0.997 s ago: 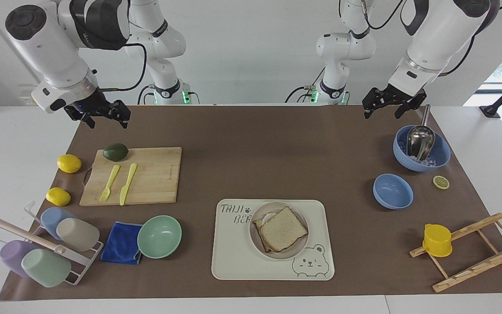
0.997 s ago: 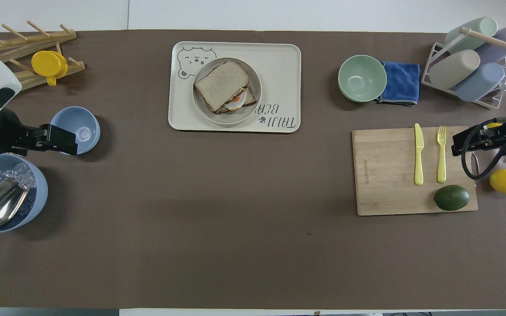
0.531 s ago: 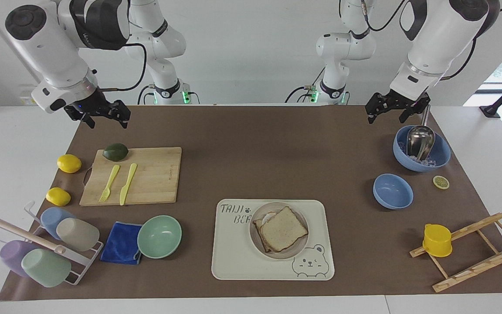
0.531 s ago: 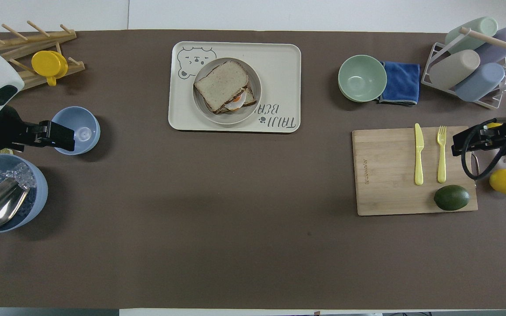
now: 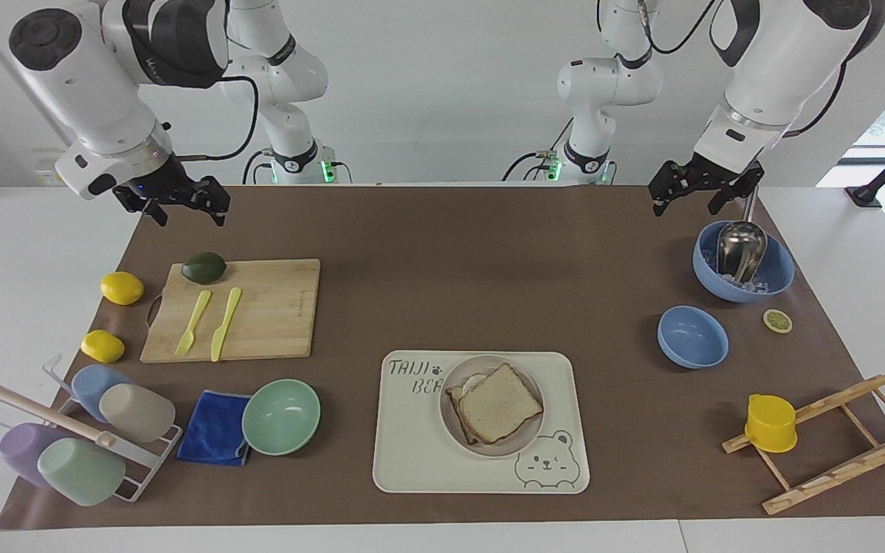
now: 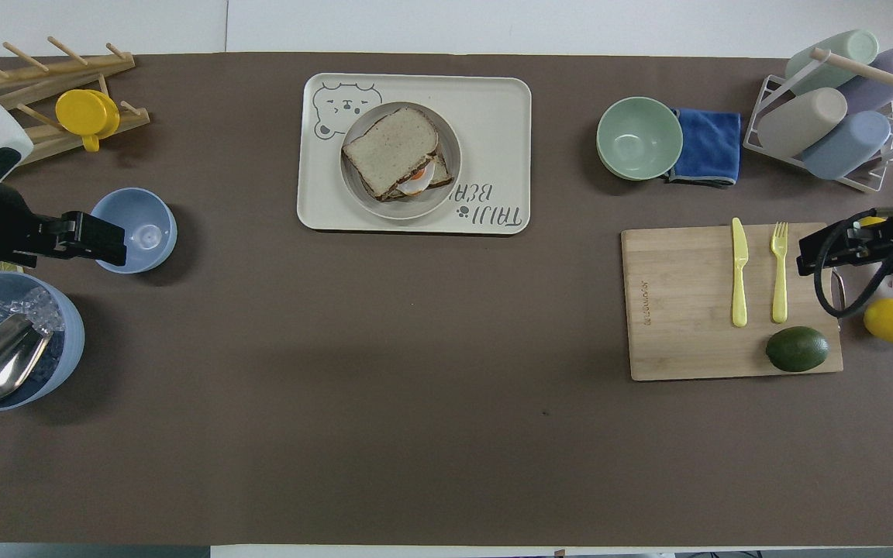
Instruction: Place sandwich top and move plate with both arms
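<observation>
Reading "TAIJI BEAR", the cream bear-print tray (image 5: 419,453) carries the plate (image 5: 450,418) on a brown-matted white desk (image 5: 442,246). Left pincer (image 5: 702,193) and right pincer (image 5: 181,203) hang open, empty.

We see a matt brown mat (image 5: 442,253), a wooden board (image 5: 258,307), a shiny metal scoop (image 5: 740,247), blue cloth (image 5: 214,438), and speckled, rough-looking bread (image 5: 499,403).

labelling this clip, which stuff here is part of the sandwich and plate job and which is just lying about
In the job:
sandwich top, lying on the egg toast
plate, on the bear-print tray
left gripper and right gripper, both open and empty

Lying about:
mint green bowl
blue cloth
cutting board
cup rack
</observation>
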You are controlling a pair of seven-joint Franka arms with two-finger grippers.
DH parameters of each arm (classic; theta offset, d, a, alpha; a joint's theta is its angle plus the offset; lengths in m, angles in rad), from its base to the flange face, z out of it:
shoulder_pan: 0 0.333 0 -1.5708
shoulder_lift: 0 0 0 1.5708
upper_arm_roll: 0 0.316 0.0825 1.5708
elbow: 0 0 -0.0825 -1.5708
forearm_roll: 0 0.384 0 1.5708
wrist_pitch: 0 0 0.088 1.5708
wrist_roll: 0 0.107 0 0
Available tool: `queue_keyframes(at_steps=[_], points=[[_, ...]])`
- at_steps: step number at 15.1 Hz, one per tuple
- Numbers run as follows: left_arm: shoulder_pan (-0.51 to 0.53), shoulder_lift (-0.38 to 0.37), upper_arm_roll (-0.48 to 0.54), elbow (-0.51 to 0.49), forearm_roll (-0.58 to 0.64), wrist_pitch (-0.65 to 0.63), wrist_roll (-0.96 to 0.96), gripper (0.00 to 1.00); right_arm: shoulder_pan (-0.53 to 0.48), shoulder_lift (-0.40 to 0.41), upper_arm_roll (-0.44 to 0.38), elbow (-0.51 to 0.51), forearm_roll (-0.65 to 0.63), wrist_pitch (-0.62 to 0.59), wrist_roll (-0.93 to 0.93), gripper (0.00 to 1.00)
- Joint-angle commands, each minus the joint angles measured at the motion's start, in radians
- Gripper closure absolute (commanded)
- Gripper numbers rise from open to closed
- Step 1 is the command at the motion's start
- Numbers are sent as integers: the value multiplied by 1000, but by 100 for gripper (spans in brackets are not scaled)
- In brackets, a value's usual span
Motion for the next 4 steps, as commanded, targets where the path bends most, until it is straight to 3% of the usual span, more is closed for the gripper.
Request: queue_keyframes(at_steps=[1,4], points=[[15,1,-9,5,-8,15,-10,0,-5,-13,-1,-10,23,-8,-15,0],[16,-3,-9,3,-8,12,-10,0,-5,-13,-1,-10,23,-8,-15,0]])
